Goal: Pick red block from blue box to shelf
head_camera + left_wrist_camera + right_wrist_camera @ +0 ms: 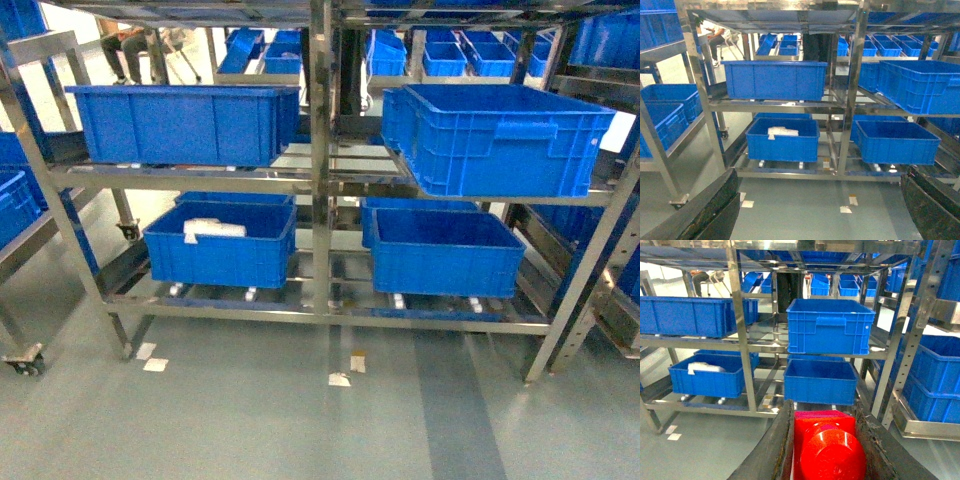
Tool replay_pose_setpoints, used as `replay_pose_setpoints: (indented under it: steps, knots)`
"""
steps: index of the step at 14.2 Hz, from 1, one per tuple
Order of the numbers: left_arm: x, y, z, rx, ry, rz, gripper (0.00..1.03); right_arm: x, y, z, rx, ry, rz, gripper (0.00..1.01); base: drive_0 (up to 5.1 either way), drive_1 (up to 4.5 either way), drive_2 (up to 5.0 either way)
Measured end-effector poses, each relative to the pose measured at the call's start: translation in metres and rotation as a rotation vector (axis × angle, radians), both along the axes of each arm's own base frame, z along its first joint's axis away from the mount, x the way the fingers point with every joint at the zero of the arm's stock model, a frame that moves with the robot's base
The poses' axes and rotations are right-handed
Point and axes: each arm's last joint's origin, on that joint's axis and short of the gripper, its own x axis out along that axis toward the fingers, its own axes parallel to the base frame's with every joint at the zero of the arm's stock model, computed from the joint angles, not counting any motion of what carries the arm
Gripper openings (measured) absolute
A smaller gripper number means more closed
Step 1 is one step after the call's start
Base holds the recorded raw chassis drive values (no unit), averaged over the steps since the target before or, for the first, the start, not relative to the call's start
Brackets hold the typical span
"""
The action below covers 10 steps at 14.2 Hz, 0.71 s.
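Right gripper [826, 450] clamps red block [826, 447] | facing shelf [742, 345] | left gripper [815, 210] spread, empty

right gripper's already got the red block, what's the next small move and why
Probably carry the right gripper forward toward the shelf. The right wrist view shows the red block clamped between its fingers, with the rack some way ahead across open floor, so the block looks too far off to release yet.

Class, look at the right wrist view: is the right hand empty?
No. The red block, its round stud facing the camera, sits clamped between the two fingers of the right hand.
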Motion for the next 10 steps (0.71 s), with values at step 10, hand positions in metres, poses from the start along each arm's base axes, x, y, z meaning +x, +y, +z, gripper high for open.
replay_pose_setpoints:
  steps: [10]
  knots:
    - [0.0000, 0.0000, -0.0001, 0.000, 0.001, -0.001, 0.98, 0.0000, 0.0000, 0.0000, 0.000, 0.000, 0.000, 0.27, 0.2, 4.48, -4.1]
